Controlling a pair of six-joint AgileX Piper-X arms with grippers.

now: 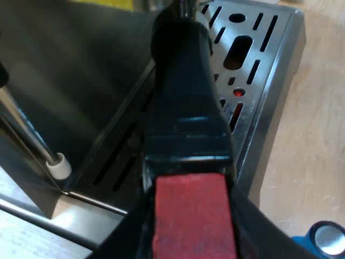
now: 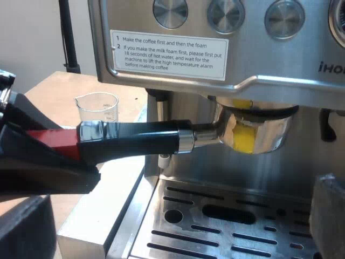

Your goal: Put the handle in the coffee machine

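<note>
Plastic, glossy and black, forms the tapering handle (image 1: pixel 183 108) above the slotted steel drip tray (image 1: pixel 259 65). Its matte red end (image 1: pixel 191 216) seems clamped in my left hand (image 1: pixel 190 234). A round blue tamper (image 1: pixel 326 240) lies on the pale wooden desk (image 1: pixel 318 151).

Seen from the right wrist, the holder (image 2: pixel 259 132), a rounded metal cup, sits at the brushed front of the espresso machine (image 2: pixel 215 59) with its handle level. My right hand (image 2: pixel 175 226) is released over the tray, and a clear measuring glass (image 2: pixel 97 108) stands nearby.

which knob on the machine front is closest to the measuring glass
The end knob above the white label; the others sit farther along, toward the holder.
</note>
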